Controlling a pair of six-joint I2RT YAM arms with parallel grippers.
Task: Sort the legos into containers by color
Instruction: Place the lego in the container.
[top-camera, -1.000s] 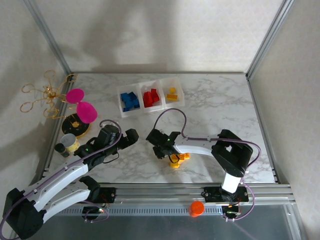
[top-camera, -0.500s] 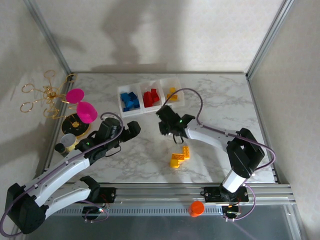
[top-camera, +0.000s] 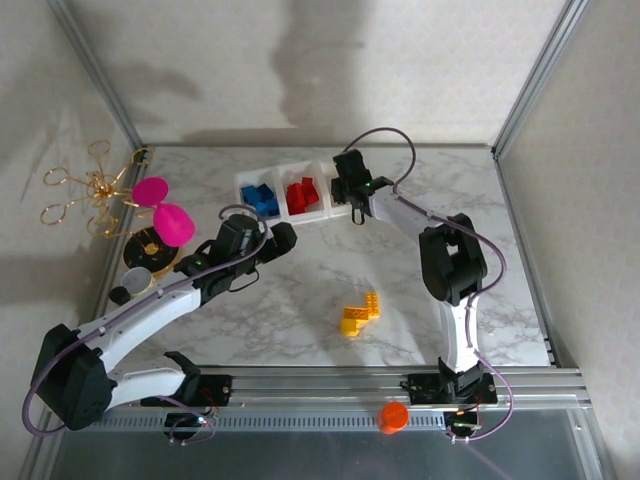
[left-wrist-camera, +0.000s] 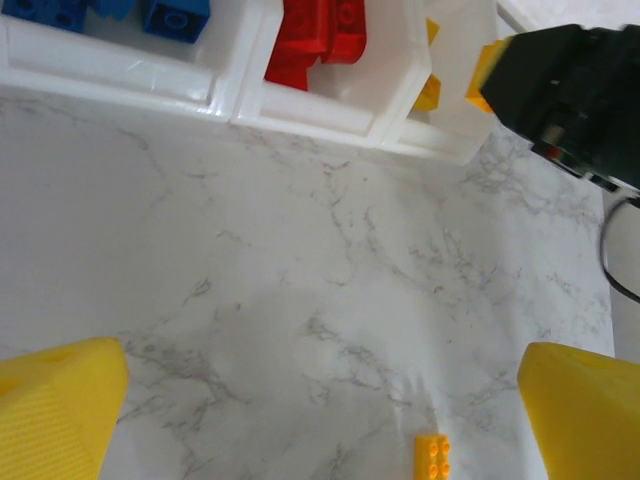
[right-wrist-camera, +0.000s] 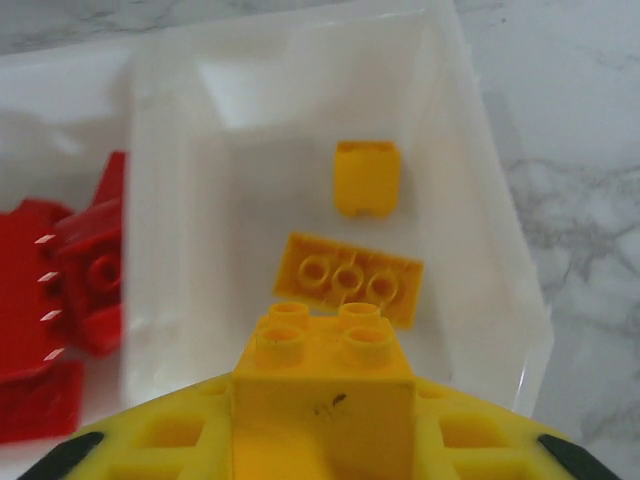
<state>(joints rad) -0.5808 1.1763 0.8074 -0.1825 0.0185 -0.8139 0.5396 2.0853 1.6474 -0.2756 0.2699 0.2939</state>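
Right gripper (top-camera: 350, 187) hangs over the end compartment of the white tray (top-camera: 300, 217). Left gripper (top-camera: 284, 240) gapes above the veined marble table (top-camera: 450, 290), with loose yellow legos (top-camera: 360, 312) nearer the bases. Left wrist: ribbed yellow fingers (left-wrist-camera: 55, 410) are spread wide. Right wrist: the jaws pinch a four-studded yellow brick (right-wrist-camera: 325, 370) above a flat plate (right-wrist-camera: 348, 277) lying in the translucent compartment.

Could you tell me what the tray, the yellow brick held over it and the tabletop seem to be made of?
The tray looks like thin, glossy, translucent white plastic: colour shows dimly through its walls. The yellow brick seems hard moulded plastic, smooth, with crisp studs. The tabletop shows grey-veined marble patterning; real stone or printed laminate, I cannot tell.
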